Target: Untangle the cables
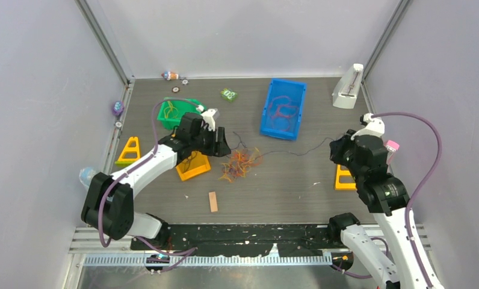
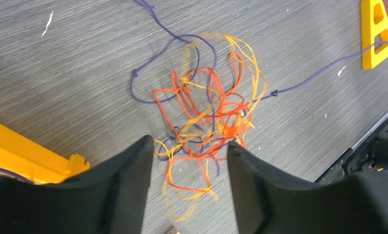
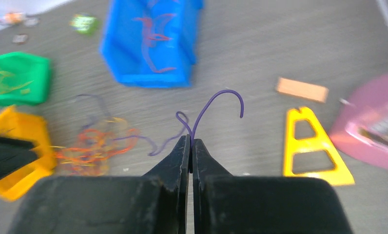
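Top external view: the cables (image 1: 241,164) lie in an orange, red and yellow knot at the centre of the frame. One purple strand (image 1: 297,152) runs lengthwise to the right toward the right gripper (image 3: 190,141), whose jaws are pinched together on it. The left gripper (image 2: 189,146) hangs over the knot, fingers apart. White marks on a small green tag (image 1: 228,94), upper centre, are too small to read.

A robotics lab cell: grey panel walls (image 1: 38,90), aluminium framing (image 1: 105,42), dark worktable (image 1: 285,186).
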Controlling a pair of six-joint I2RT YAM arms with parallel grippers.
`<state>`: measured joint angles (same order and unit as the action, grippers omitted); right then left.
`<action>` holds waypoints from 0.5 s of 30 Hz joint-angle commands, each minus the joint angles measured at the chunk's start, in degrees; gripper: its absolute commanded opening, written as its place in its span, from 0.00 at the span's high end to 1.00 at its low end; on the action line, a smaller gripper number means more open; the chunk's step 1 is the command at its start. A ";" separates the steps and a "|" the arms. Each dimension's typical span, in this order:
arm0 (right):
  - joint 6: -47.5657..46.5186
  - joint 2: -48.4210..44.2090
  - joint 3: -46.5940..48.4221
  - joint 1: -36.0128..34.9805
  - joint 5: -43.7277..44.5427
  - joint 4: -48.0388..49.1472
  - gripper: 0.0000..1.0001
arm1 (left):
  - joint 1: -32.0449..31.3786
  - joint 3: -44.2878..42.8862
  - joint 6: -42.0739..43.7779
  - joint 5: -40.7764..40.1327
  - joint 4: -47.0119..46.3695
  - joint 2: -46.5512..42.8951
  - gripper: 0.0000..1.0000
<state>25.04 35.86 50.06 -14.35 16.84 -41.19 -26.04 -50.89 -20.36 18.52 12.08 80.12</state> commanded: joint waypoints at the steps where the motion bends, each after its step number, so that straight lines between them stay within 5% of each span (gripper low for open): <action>1: -6.68 2.09 10.87 0.20 -19.14 6.74 0.95 | -1.64 -3.24 3.62 0.94 -1.32 -3.88 0.37; 6: -6.15 8.50 17.45 0.11 -40.53 10.74 0.95 | -6.73 -4.22 9.25 4.15 -8.87 -8.56 0.22; 15: -1.68 14.58 28.02 0.11 -48.75 15.23 0.95 | -17.42 -8.41 13.94 10.69 -25.08 -0.99 0.15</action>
<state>21.50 48.88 72.53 -14.24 -25.15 -30.48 -40.82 -55.53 -9.15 25.41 -3.60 73.89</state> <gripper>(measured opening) 0.072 0.846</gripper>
